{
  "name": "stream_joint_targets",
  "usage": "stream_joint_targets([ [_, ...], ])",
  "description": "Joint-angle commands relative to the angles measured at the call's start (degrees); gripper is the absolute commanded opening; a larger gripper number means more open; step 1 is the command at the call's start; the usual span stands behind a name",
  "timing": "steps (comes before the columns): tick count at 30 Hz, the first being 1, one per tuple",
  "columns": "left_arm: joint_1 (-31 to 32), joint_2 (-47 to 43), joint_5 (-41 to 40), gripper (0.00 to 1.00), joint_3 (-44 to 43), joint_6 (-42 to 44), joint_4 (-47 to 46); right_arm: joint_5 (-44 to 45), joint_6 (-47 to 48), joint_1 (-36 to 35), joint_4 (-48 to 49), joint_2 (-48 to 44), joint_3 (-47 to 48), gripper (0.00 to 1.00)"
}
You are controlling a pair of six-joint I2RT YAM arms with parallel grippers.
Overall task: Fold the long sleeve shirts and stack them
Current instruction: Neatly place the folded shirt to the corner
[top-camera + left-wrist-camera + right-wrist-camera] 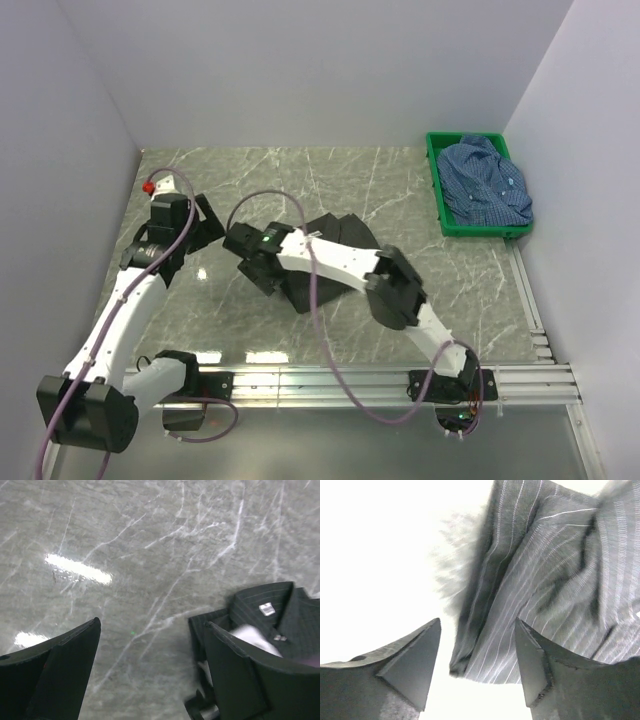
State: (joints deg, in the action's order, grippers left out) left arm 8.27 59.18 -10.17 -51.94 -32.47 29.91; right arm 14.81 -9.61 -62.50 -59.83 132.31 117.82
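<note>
- Right pincer (477,667) has its jaws apart and clamps nothing; an edge of the black shirt (540,580), with fine pale stripes, shows in the gap between the two fingers.
- Left pincer (150,672) is spread wide above the bare grey marbled table (150,555) and grips nothing.
- The left wrist view shows the black shirt's collar, with a small pale label (267,609) inside it, just beyond the finger on the right side of that view.
- From above, the black shirt lies bundled near the middle of the table, partly under the right arm (340,262), with the left pincer just to its left.
- The blue shirt (487,185), finely checked, lies crumpled in the green crate (480,232) at the table's far right corner, well apart from both pincers.
</note>
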Motion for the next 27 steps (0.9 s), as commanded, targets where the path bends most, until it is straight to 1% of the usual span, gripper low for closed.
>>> stream_joint_targets([
  [1, -0.2, -3.4, 0.3, 0.91, -4.5, -4.1, 4.2, -6.8, -0.9, 0.6, 9.3, -13.1, -4.7, 0.68],
  [2, -0.2, -3.5, 1.0, 0.91, -4.4, -5.7, 5.4, -7.5, -1.5, 0.8, 10.8, -17.8, -6.8, 0.68],
  [3, -0.3, -3.8, 2.0, 0.91, -4.2, -6.6, 5.6, -8.4, -1.9, 1.1, 13.8, -20.2, -11.4, 0.69],
  [4, -0.3, -3.8, 5.6, 0.91, -2.9, -7.6, 5.4, -8.4, -2.5, 2.0, 15.3, -22.3, -13.8, 0.68],
  [5, -0.2, -3.8, 7.3, 0.91, -1.9, -9.3, 4.9, -8.2, -4.3, 2.7, 16.3, -25.9, -15.9, 0.66],
  [6, -0.2, -3.5, 9.5, 0.91, -0.8, -10.2, 3.2, -8.0, -5.1, 3.3, 17.8, -27.5, -20.0, 0.65],
  [8, -0.2, -1.9, 15.8, 0.89, 2.4, -13.0, 0.7, -8.3, -7.4, 6.2, 19.9, -31.6, -24.6, 0.61],
  [9, -0.1, -1.2, 17.9, 0.88, 3.6, -14.0, -1.1, -9.1, -8.0, 7.5, 22.5, -32.7, -29.0, 0.59],
  [10, -0.1, 0.6, 19.7, 0.86, 5.9, -15.1, -5.2, -12.7, -9.1, 8.4, 23.9, -34.6, -31.0, 0.57],
  [11, 0.2, 1.8, 23.8, 0.86, 6.7, -16.7, -7.2, -14.0, -9.5, 9.9, 25.5, -35.3, -32.7, 0.53],
  [13, 1.0, 6.3, 26.1, 0.83, 8.0, -18.2, -12.1, -16.9, -10.8, 10.4, 31.2, -36.5, -37.6, 0.51],
  [15, 2.5, 9.7, 26.6, 0.75, 7.9, -19.6, -14.0, -18.6, -13.0, 11.1, 36.8, -37.0, -40.8, 0.51],
  [16, 2.9, 13.2, 26.8, 0.62, 7.8, -20.0, -15.5, -19.9, -13.6, 11.4, 38.5, -36.8, -41.5, 0.51],
  [18, 3.4, 16.3, 26.2, 0.55, 7.6, -20.7, -16.8, -20.0, -15.2, 12.0, 42.6, -35.6, -42.8, 0.51],
  [19, 3.6, 18.8, 25.6, 0.49, 7.6, -20.8, -17.9, -19.8, -15.9, 12.1, 43.6, -34.5, -42.8, 0.51],
  [20, 3.8, 20.0, 24.9, 0.45, 7.6, -21.0, -18.5, -19.6, -16.2, 12.2, 44.1, -33.7, -42.5, 0.51],
  [22, 4.0, 23.1, 24.4, 0.41, 7.4, -20.8, -19.8, -19.2, -17.0, 12.6, 45.5, -32.2, -41.5, 0.51],
  [27, 6.4, 29.1, 23.1, 0.42, 6.2, -20.4, -21.6, -16.3, -19.8, 12.8, 47.4, -27.0, -38.8, 0.53],
])
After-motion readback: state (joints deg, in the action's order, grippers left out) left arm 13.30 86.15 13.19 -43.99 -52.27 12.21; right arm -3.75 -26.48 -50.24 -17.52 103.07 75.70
